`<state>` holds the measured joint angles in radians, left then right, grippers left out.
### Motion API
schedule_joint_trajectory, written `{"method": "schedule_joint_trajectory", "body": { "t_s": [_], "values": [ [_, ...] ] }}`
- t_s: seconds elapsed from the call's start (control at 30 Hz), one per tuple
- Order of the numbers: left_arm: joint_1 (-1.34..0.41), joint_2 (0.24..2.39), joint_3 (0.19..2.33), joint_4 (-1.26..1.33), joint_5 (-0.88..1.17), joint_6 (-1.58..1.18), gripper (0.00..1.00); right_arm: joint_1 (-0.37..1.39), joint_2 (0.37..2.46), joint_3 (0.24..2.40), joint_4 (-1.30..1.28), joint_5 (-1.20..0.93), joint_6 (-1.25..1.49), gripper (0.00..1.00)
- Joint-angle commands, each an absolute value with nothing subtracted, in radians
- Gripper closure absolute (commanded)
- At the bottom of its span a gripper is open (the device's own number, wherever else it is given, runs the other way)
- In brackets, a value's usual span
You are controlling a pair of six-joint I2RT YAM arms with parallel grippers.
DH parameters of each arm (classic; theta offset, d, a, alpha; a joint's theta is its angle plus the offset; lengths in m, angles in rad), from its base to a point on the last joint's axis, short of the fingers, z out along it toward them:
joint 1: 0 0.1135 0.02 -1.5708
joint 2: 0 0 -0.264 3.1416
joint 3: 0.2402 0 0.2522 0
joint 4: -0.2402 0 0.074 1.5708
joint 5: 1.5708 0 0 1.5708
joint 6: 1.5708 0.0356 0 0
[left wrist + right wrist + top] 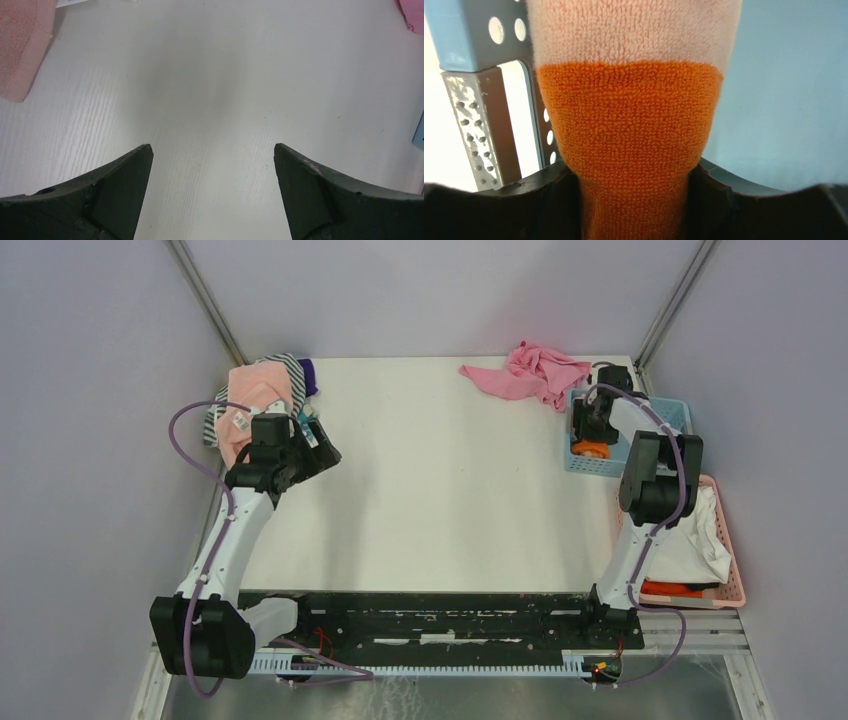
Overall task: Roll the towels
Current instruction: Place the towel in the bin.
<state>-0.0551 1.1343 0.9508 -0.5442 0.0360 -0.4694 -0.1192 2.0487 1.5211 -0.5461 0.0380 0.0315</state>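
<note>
Right gripper (636, 175): down inside the blue basket (672, 408), jaws opening on either side of the orange towel (634, 135); I read it as being released.
Left gripper (213, 150): spread wide over bare table (450, 490), nothing in it.
Towels: the orange one sits in the basket; the pale pink towel (252, 392) with the white label is heaped at the far left corner, unrolled.
Risk, roll: terry could cling to the pads and lift out, or the roll could loosen.
Risk, basket: the perforated wall sits just beside one finger; I could snag it and shift the basket.
</note>
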Motion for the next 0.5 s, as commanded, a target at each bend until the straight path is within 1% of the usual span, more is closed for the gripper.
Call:
{"method": "schedule_joint_trajectory", "body": {
  "t_s": [0.0,0.07,0.2,0.4,0.47],
  "values": [
    [-0.047,1.127,0.945,-0.505,0.055,-0.444,0.03,-0.12,1.958,1.49,-0.553,0.04,0.054,0.31],
    [-0.043,1.128,0.945,-0.504,0.059,-0.445,0.03,-0.12,1.932,1.479,-0.542,0.051,0.06,0.27],
    [-0.039,1.126,0.946,-0.503,0.061,-0.445,0.03,-0.121,1.906,1.478,-0.538,0.068,0.064,0.24],
    [-0.034,1.125,0.944,-0.502,0.063,-0.446,0.03,-0.12,1.898,1.476,-0.548,0.058,0.08,0.23],
    [-0.033,1.125,0.943,-0.5,0.064,-0.446,0.03,-0.12,1.891,1.459,-0.537,0.063,0.091,0.26]
  ]
}}
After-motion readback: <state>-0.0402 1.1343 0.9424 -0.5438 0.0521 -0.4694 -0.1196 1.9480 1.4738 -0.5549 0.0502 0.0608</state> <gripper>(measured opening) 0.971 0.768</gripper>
